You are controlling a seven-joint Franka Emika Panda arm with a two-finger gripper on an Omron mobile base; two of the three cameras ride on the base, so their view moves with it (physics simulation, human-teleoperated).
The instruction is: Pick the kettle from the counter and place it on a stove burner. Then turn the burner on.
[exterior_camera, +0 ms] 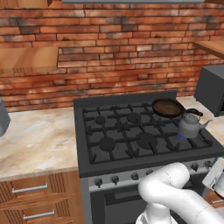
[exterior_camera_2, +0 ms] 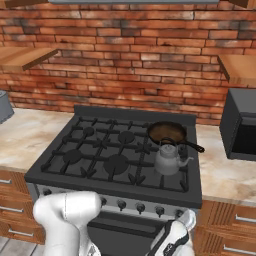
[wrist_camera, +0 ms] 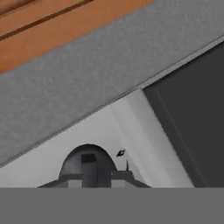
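The grey kettle (exterior_camera_2: 169,160) sits on the front right stove burner (exterior_camera: 181,137) of the black gas range (exterior_camera_2: 75,172), just in front of the dark frying pan (exterior_camera_2: 167,132); a faint blue glow shows at its base in the left base view, possibly flame. The gripper (wrist_camera: 107,175) hangs low against the range's front, right of centre, at a round knob (wrist_camera: 89,164) on the silver control panel (wrist_camera: 109,135). That knob shows beyond its fingers, not between them, so it does not look pinched.

The placing looks done; the knob turn is the likely step in hand. It would go best with the fingers squarely astride the knob and the wrist rotating about the knob's own axis, without pulling sideways.

The hand is cut off at the right edge of the left base view and the bottom edge of the right one, and the small mark beside the knob is too blurred to read.
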